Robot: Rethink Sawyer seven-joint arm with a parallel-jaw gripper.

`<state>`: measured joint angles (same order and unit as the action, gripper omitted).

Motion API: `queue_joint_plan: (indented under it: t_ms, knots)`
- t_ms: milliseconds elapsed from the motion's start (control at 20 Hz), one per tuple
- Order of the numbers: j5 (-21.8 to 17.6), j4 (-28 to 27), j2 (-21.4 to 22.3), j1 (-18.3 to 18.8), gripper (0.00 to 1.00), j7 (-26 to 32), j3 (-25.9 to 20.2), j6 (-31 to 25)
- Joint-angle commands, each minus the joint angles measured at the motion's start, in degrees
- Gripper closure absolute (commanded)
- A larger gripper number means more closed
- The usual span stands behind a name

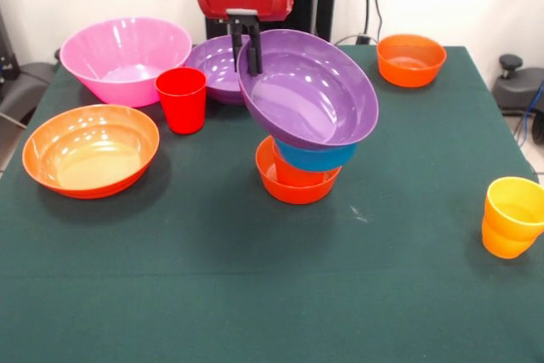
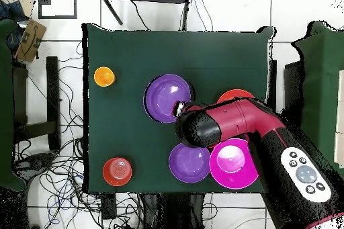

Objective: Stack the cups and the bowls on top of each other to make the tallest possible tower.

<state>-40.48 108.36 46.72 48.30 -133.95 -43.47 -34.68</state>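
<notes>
The claw (image 1: pixel 245 55) is clenched on the far rim of the wide purple bowl (image 1: pixel 308 89), which tilts steeply toward the camera on top of the tower (image 1: pixel 299 167). Beneath it sit a blue bowl (image 1: pixel 314 156) and a small orange bowl (image 1: pixel 293 183) on the green table (image 1: pixel 255 278). Behind stand a red cup (image 1: pixel 182 99) and a second purple bowl (image 1: pixel 217 65); the yellow-orange cup (image 1: pixel 512 217) waits well apart.

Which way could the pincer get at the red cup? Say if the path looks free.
Probably not yet: the pincer is shut on the tilted purple bowl. The red cup stands nearby in the open, nothing above it.
</notes>
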Motion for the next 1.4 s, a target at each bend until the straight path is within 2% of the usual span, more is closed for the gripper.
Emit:
queue_joint_plan:
  t_ms: [50,300,650,1400]
  knots:
    - [-6.66,3.63,0.22,0.71,1.0,17.9,-1.9,-0.9]
    - [-6.66,4.0,-0.03,1.42,1.0,18.04,-2.7,-0.94]
    - [-4.19,4.63,-1.94,2.91,1.0,18.94,-5.93,-1.86]
    - [-5.9,5.06,-1.43,4.1,1.0,18.29,-7.13,-2.01]
